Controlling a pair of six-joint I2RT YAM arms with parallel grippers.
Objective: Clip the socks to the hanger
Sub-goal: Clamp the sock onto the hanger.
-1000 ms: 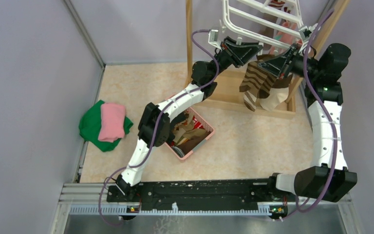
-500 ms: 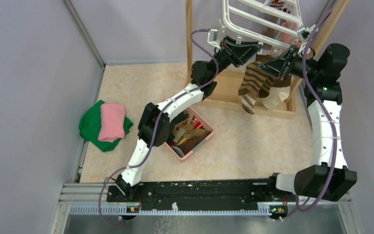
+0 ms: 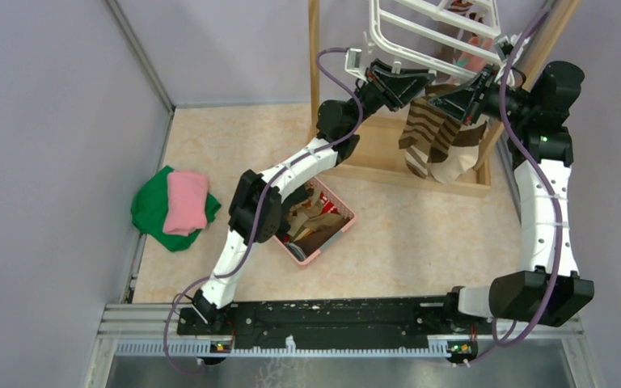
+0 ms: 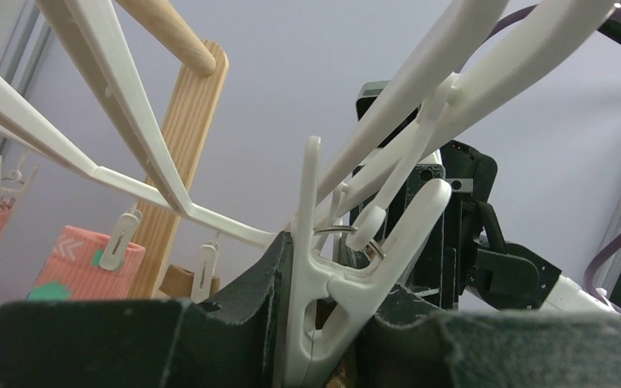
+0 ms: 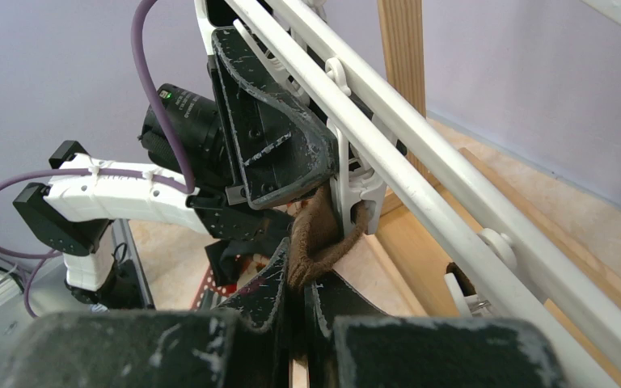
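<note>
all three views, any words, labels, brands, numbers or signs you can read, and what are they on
No text can be read in any view.
The hanger and the clip are plain white, no print.
The pink sock shows white chevrons and a green patch, pattern only.
The striped sock shows stripes only.
The pink basket holds something red and white, too small to read.

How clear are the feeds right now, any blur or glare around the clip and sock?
Left wrist: clip sharp, left jaws a dark blur at the bottom. Right wrist: sock edge in focus, right jaws soft. Top external: even light, no glare.
</note>
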